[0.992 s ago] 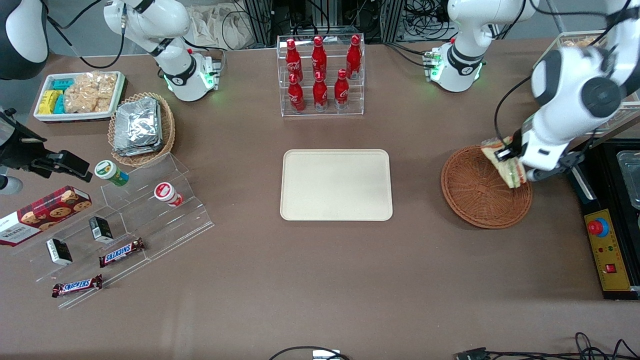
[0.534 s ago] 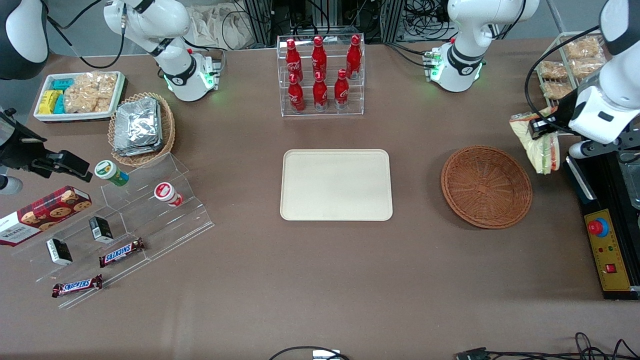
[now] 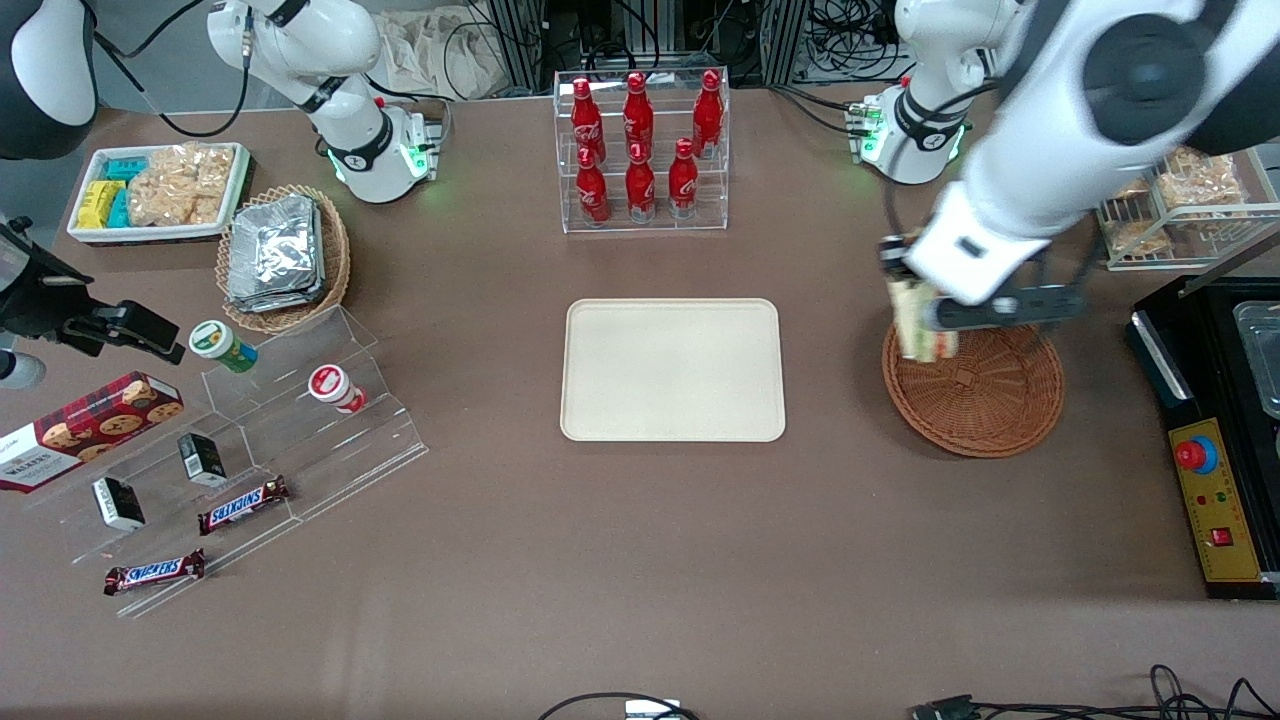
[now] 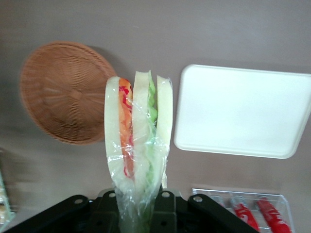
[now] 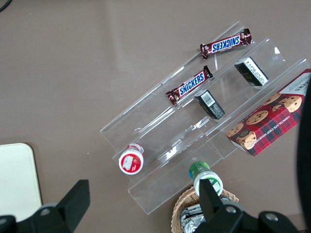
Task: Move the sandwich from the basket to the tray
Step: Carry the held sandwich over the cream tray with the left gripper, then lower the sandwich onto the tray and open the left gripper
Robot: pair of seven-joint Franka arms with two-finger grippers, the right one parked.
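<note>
- spanning the whole scene, the brown table (image 3: 640,560) carries everything, with the tray (image 3: 672,370) at its middle and nothing on it.
- the basket (image 3: 985,400) sits on the table beside the tray, toward the working arm's end, with no food in it.
- the bottle rack (image 3: 641,150) stands near the table edge farther from the front camera than the tray, holding red bottles.
- the gripper (image 3: 915,300) hangs above the basket's rim on the side facing the tray, off the table.
- the sandwich (image 4: 138,145) is pinched by its narrow end between the fingers (image 4: 165,213), its bread and filling layers standing on edge; it is held in the air over the strip of table between basket and tray, touching neither.
</note>
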